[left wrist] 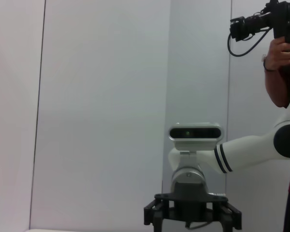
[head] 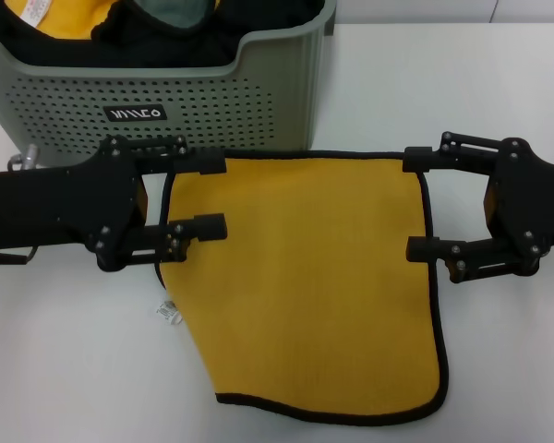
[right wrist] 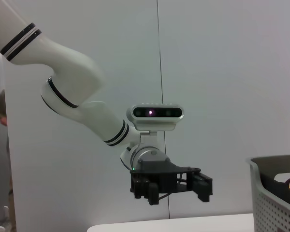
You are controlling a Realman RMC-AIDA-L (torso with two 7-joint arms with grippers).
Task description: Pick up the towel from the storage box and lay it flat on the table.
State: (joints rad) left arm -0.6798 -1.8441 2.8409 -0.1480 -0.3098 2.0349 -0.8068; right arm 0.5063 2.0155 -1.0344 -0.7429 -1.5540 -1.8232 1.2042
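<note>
In the middle of the frame the towel (head: 300, 277) lies soft, thin and light on the bench (head: 499, 369); both corners near the box (head: 286, 101) suit gripping, and the left tool (head: 212, 198) and right tool (head: 417, 203) are apart.

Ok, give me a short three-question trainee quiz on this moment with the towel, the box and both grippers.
1. True or false: the towel lies spread on the table, outside the storage box.
2. Multiple choice: how do the jaws of the left gripper and the right gripper stand? A) both open B) both shut on the towel C) only the left open
3. Short answer: what small thing pokes out by the towel's left edge, on the robot's left?

Key
1. True.
2. A: each gripper sits at one of the towel's far corners, jaws apart.
3. A white tag.
</note>
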